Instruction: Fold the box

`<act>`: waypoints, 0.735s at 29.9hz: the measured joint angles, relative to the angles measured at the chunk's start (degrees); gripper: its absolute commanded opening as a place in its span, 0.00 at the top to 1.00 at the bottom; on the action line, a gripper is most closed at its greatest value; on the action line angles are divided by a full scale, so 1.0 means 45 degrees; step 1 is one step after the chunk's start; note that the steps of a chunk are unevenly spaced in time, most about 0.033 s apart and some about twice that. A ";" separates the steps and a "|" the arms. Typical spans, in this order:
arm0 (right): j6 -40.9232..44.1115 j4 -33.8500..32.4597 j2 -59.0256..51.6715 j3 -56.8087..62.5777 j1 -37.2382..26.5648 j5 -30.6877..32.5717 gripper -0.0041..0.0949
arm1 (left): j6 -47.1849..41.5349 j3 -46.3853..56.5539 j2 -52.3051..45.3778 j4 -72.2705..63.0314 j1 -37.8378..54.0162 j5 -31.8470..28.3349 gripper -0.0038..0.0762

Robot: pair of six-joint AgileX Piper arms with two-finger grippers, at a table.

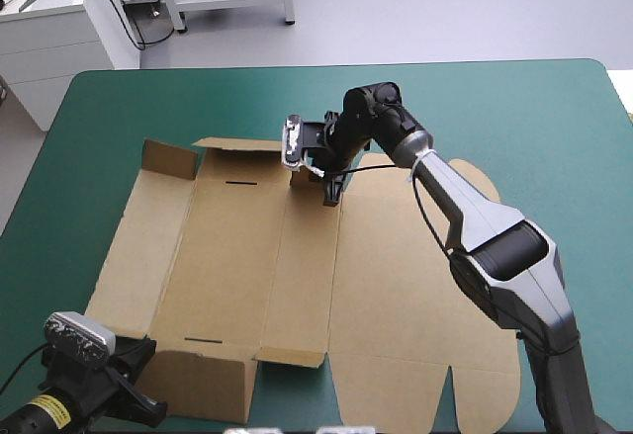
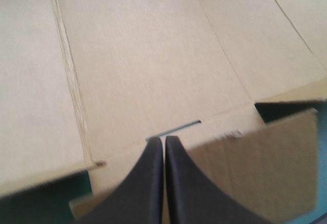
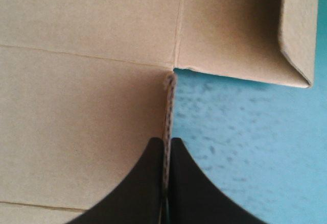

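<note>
The cut sheet of brown corrugated board that forms the box (image 1: 237,266) is laid out across the middle of the teal-green worktop (image 1: 554,137). Its long axis runs from the left edge toward the right, and its fold lines run from the near edge to the far one. The broad lid panel (image 1: 415,276) is lying flat on the right.

The right pincer (image 3: 167,143) is all but shut. A thin upright far tab (image 3: 168,106) at the box's far edge is pinched between its black fingers, the fluted edge showing between them. From this pincer the rest of the sheet lies toward the robot and to both left and right.

The left pincer (image 2: 163,145) is placed at the near edge, against the raised near wall (image 1: 203,385). Its fingers are pressed together, with nothing caught between them.

The sheet is thus held only at the far end of the tray portion, which lies between the two pincers. The coming fold is judged to turn on that near-to-far line. The right arm is the nearer one to the far tab and the flat lid, the left to the near wall.
</note>
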 measured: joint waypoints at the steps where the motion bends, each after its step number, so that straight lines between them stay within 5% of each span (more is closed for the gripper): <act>1: -0.0048 0.0045 0.0000 0.0000 0.0129 0.0190 0.98 | 0.0000 0.0000 0.0000 0.0000 0.0000 0.0000 0.96; 14: 0.0297 -0.0068 0.0000 0.0000 0.0695 0.0667 0.97 | 0.0000 0.0000 0.0000 0.0000 0.0000 0.0000 0.96; 17: 0.1153 -0.0273 0.0000 0.0000 0.0742 0.0696 0.87 | 0.0000 0.0000 0.0000 0.0000 0.0000 0.0000 0.96; 22: 0.2464 -0.0591 -0.0054 0.0000 0.0758 0.0438 0.56 | 0.0000 0.0000 0.0000 0.0000 0.0000 0.0000 0.96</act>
